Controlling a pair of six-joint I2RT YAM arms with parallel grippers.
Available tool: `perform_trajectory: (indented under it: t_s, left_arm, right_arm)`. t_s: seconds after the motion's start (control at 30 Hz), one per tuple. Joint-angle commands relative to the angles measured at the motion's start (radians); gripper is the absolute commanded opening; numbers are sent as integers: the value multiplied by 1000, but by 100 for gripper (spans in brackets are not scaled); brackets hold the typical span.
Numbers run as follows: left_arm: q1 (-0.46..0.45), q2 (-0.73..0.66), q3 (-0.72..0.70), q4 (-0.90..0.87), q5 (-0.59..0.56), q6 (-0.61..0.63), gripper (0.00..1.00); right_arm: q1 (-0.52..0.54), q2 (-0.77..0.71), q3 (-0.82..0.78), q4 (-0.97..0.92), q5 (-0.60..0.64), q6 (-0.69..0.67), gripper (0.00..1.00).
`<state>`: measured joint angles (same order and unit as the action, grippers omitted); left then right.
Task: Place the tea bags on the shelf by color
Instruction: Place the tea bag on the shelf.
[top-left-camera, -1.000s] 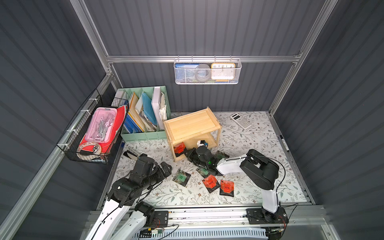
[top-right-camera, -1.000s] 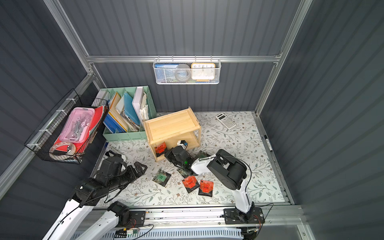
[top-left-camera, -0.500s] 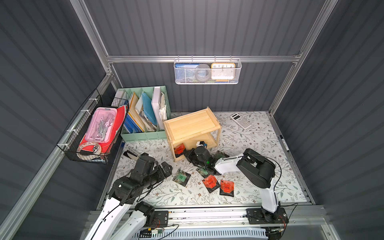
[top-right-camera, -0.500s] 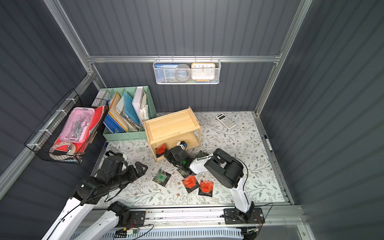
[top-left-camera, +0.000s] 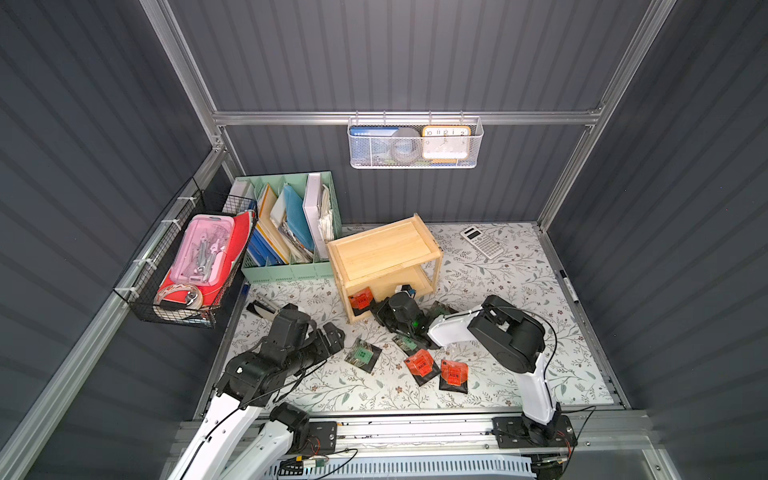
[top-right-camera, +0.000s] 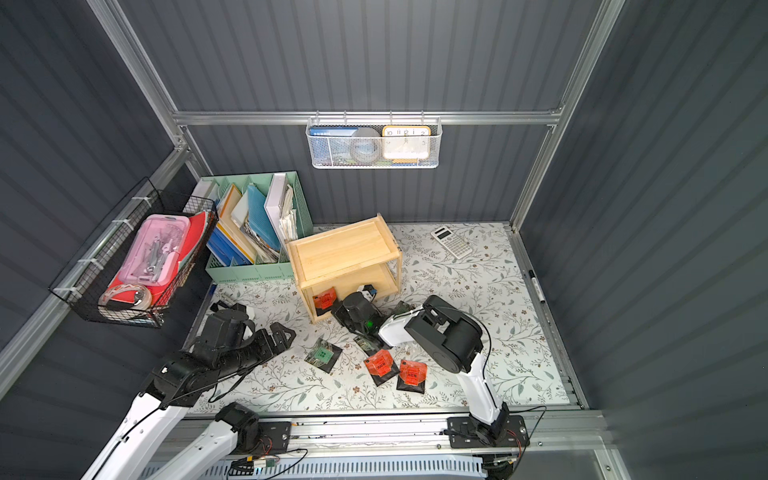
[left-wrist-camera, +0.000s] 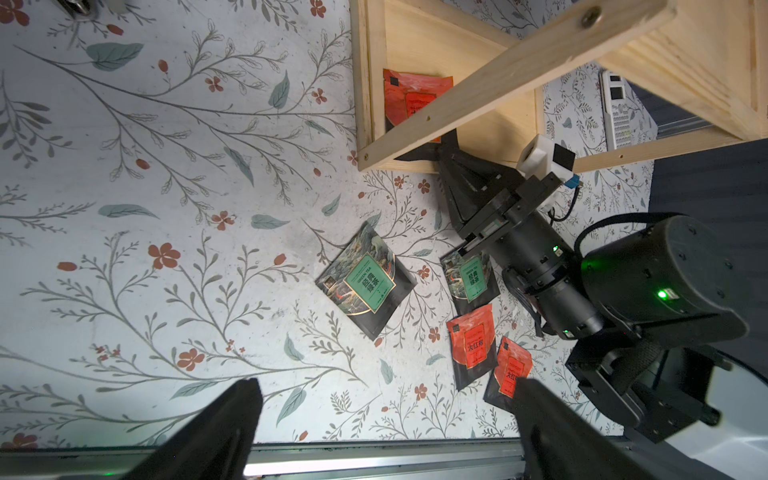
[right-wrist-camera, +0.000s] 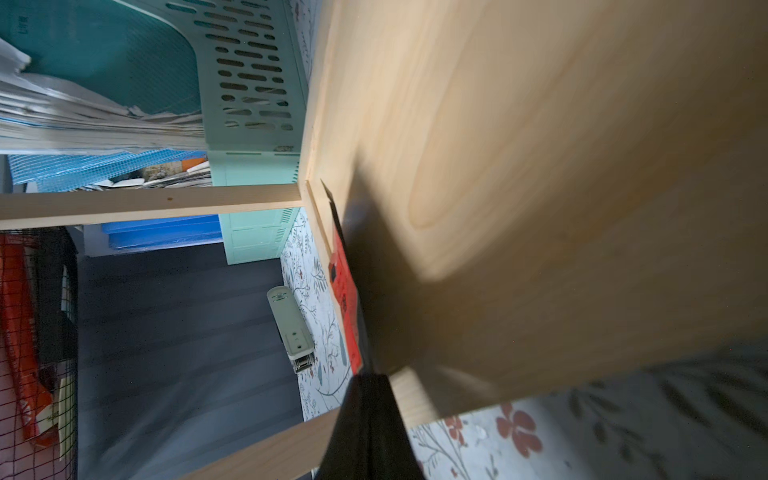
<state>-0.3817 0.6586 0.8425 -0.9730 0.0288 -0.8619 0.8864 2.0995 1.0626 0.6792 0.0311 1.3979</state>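
Note:
The light wood shelf (top-left-camera: 384, 249) (top-right-camera: 343, 249) stands mid-table. My right gripper (top-left-camera: 376, 306) (right-wrist-camera: 368, 380) reaches into its lower tier, shut on an orange-red tea bag (top-left-camera: 360, 298) (top-right-camera: 326, 299) (left-wrist-camera: 409, 97) (right-wrist-camera: 345, 291) that stands on edge there. Two orange-red tea bags (top-left-camera: 420, 365) (top-left-camera: 454, 373) and two green ones (top-left-camera: 362, 354) (top-left-camera: 405, 343) lie on the mat in front. A third green one (top-left-camera: 441, 309) is partly hidden behind the right arm. My left gripper (top-left-camera: 332, 332) (left-wrist-camera: 384, 399) hovers open and empty, left of the green bags.
A mint-green file organizer (top-left-camera: 291, 266) stands just left of the shelf. A stapler (top-left-camera: 264, 305) lies near the left arm. A calculator (top-left-camera: 482, 242) sits at the back right and a marker (top-left-camera: 567, 286) along the right edge. A black wire basket (top-left-camera: 187, 266) hangs off the left wall.
The right arm's elbow has shifted slightly left and the gripper has edged a little further toward the shelf with the tea bag. The left arm has barely moved.

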Motion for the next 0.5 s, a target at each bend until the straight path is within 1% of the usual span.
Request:
perform_trajectory:
  t_s: [0.0, 0.47]
  left_arm:
    - [-4, 3, 22, -29, -10, 27, 100]
    - [-5, 7, 23, -27, -16, 27, 100]
  right_arm:
    - [-5, 7, 19, -20, -11, 5, 0]
    - [-14, 27, 56, -45, -61, 15, 0]
